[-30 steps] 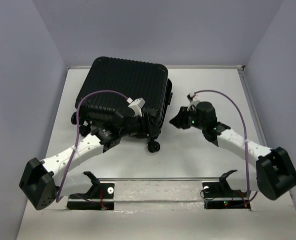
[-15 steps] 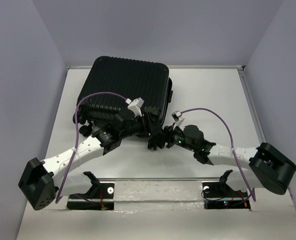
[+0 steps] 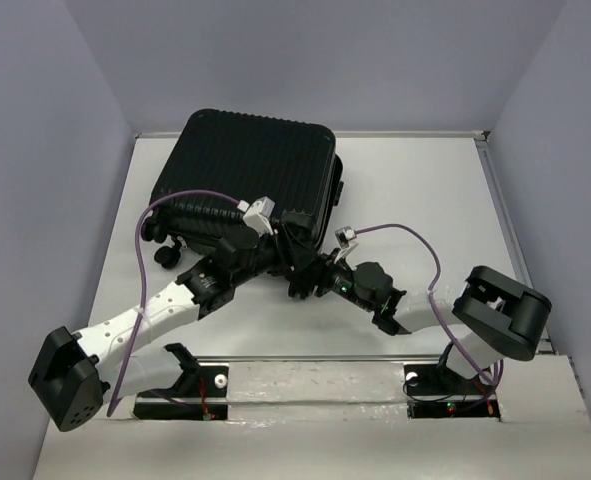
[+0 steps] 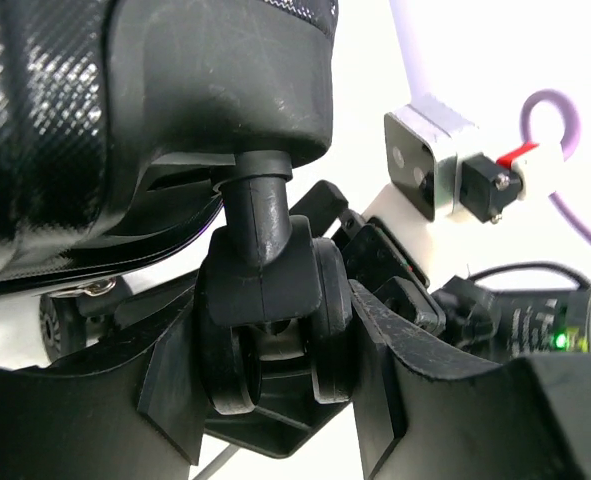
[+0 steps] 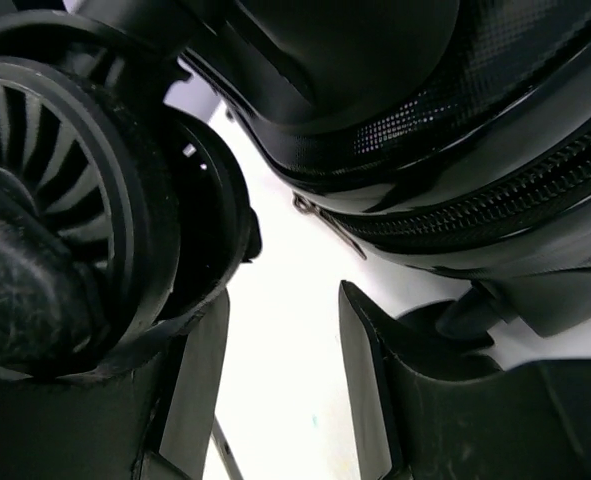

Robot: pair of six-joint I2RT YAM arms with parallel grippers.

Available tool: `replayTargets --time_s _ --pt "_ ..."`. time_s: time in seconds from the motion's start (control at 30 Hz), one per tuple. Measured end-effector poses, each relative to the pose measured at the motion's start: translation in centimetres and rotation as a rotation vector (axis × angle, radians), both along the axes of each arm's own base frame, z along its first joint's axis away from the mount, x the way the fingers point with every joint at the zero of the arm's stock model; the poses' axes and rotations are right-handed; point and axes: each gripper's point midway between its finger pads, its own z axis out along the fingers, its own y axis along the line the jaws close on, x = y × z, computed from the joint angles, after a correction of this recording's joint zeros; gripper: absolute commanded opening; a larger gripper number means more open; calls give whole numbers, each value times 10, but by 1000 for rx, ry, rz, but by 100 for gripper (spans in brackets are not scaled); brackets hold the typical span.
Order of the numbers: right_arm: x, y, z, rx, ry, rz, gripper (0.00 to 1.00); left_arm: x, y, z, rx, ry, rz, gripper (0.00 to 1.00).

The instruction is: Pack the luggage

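Right fingers (image 5: 385,400) reached luggage (image 3: 255,170); left fingers (image 4: 380,390) grip caster (image 4: 270,320).

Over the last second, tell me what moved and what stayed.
The right claw swung in from the open table and now sits open at the luggage's near corner, beside the left claw. The left claw stayed at that corner, closed on a caster wheel; the luggage kept its place.

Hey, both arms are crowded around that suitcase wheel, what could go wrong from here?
The left end effector grips only the caster wheel, which may swivel or slip, so the luggage could twist away. The right end effector, open, sits close beside that same wheel, so the two could collide if either moves.
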Motion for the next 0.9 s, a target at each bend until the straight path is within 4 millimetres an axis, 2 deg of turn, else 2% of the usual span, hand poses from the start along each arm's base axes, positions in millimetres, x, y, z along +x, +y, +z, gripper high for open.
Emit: replayTargets --time_s 0.1,0.23,0.33,0.43,0.57,0.63,0.8,0.9 --pt "4 4 4 51 -13 -49 52 2 2 1 -42 -6 30 6" --pt "3 1 -1 71 -6 -148 50 0 -2 -1 -83 8 46 6" --pt "4 -12 -7 74 -5 -243 49 -1 -15 -1 -116 23 39 6" --pt "6 -32 -18 56 -1 -344 48 0 -36 -1 -157 45 21 6" --pt "6 -62 -46 -20 10 -442 48 9 -56 1 -201 69 36 6" --pt "6 -70 -54 -53 2 -464 48 13 -63 3 -231 79 41 6" --pt "10 -77 -51 -100 -54 -486 49 15 -67 5 -266 98 53 6" --pt "13 -78 -34 -93 -101 -496 48 15 -68 6 -275 107 63 6"
